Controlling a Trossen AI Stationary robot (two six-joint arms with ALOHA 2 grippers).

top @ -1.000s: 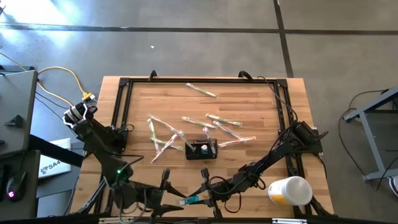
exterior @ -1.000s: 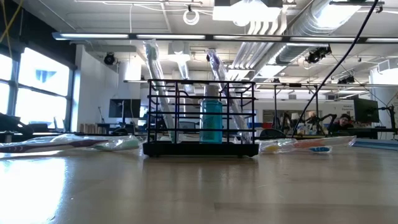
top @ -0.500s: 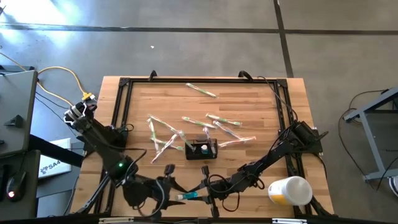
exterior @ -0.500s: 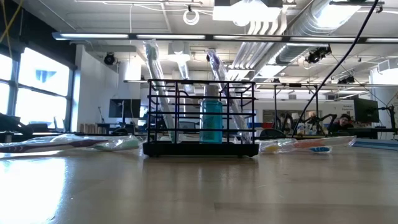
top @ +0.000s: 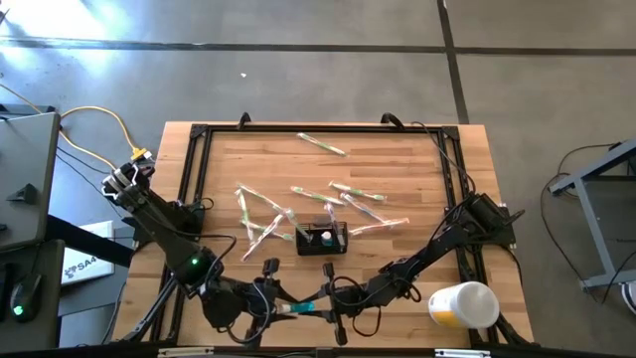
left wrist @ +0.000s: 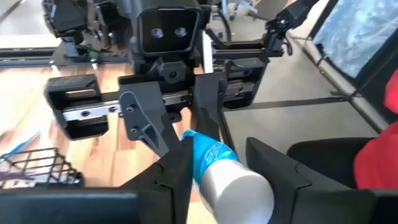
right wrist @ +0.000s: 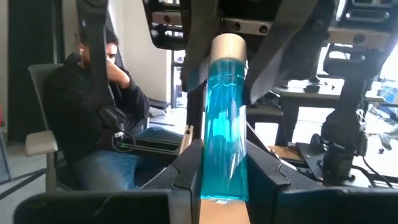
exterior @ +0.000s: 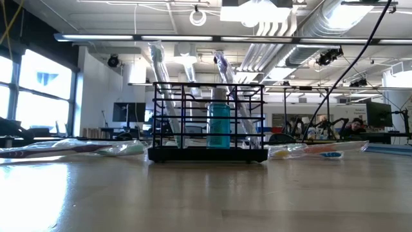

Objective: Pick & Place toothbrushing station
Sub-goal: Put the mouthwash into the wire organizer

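- Holding a blue tube (right wrist: 224,124) clenched in my right gripper (right wrist: 224,165), I am over the table top on the front-edge side of the toothbrushing station (top: 323,240), well apart from it.
- My left gripper (left wrist: 224,171) faces it from the other end. Its fingers straddle the tube's silver cap (left wrist: 239,193), and they look spread rather than clamped, though the angle makes this hard to judge.
- The station stands upright mid-table with a blue bottle and wrapped brushes already in it. More wrapped toothbrushes (top: 343,189) lie around it, mostly on the far side.
- Risk: if my right claw lets go before the left has closed, the tube drops, and it could roll off the edge.
- Risk: the cap is round and smooth, so a pinch there alone may slip or let the tube swing.
- Risk: both claws squeezing and pulling at once could buckle the soft tube.
- Risk: when I carry it to the station, a low approach could nudge the light wire caddy or catch the brushes that stick up from it.
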